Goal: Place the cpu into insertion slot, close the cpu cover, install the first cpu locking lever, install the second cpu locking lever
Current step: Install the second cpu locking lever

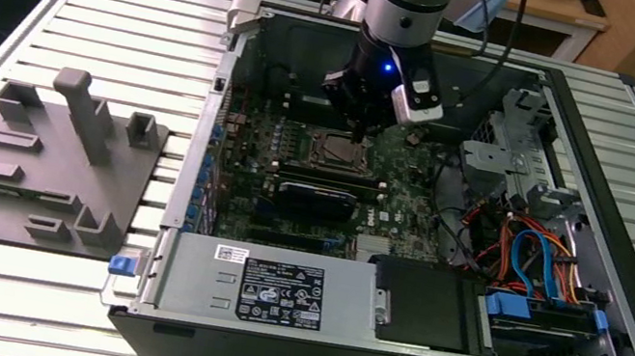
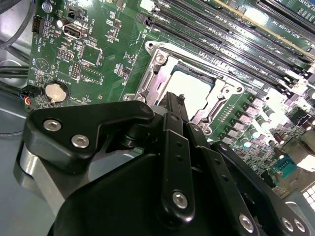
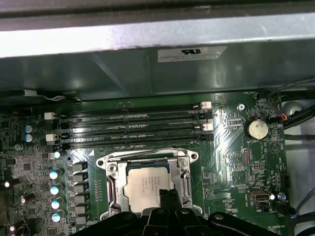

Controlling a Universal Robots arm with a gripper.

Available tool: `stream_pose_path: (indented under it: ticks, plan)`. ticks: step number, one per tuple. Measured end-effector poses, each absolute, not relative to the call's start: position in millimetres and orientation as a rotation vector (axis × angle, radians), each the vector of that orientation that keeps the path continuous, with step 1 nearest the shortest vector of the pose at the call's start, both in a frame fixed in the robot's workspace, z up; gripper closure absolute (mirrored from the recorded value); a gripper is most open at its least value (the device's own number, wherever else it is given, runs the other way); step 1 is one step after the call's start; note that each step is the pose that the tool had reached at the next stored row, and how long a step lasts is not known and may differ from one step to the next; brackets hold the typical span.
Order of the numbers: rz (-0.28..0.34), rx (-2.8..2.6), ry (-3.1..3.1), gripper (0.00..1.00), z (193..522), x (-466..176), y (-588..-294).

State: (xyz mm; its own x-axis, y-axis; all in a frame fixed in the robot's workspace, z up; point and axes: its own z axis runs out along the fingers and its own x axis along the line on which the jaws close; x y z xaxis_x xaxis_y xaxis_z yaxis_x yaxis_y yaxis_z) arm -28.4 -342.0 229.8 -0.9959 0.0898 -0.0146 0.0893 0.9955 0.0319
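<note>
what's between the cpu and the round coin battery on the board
In the first wrist view, the cpu cover frame's side rail, then bare green board with small components, separates the cpu from the coin battery.

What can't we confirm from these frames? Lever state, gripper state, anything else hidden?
- Locking levers: latched or not cannot be told; the gripper hides the near edge of the cpu cover in both wrist views.
- Gripper fingers: tips merge together over the cpu; they are shut.
- Exterior view: the insertion slot is too small to check cpu seating, partly behind the gripper.
</note>
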Motion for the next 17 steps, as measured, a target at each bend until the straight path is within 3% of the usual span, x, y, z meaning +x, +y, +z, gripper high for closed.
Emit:
stream_pose_path:
  ticks: [17]
  plan:
    - [0.044, 0.14, 3.122, 0.9, 229.7, -28.4, -347.0]
